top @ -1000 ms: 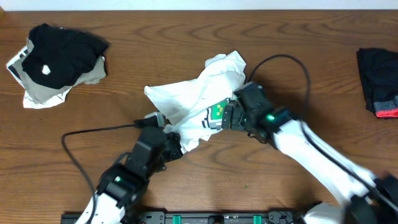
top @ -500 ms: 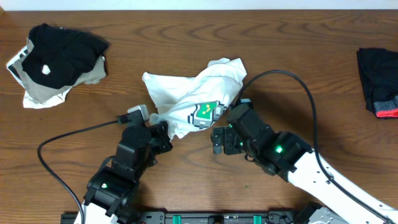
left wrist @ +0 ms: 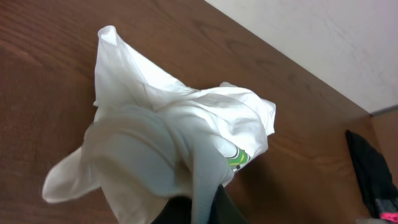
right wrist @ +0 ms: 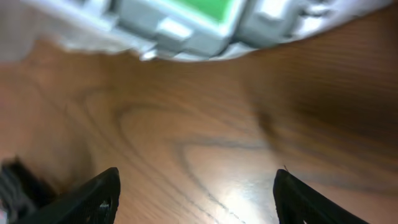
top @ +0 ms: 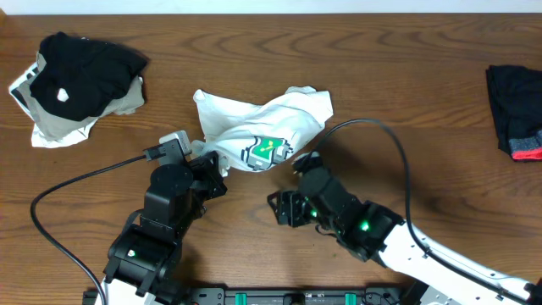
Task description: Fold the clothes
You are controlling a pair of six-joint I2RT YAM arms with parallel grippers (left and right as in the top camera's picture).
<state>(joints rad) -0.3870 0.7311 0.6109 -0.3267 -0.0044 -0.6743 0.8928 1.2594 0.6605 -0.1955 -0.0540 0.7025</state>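
Note:
The clothes, a crumpled white T-shirt with a green mark, lie mid-table. My left gripper sits at the shirt's near-left edge and is shut on a fold of it. In the left wrist view the white cloth runs down between the dark fingers of that gripper. My right gripper stands open over bare wood, in front of the shirt and apart from it. In the right wrist view its fingertips are spread wide with nothing between them, and the shirt's printed edge is at the top.
A black garment with a white spot lies on pale cloth at the far left. A black garment with red trim lies at the right edge. Black cables trail from both arms across the wood.
My left gripper has moved left, lifting a fold of the shirt with it. The right gripper has pulled back from the green mark toward the table's front and holds nothing.

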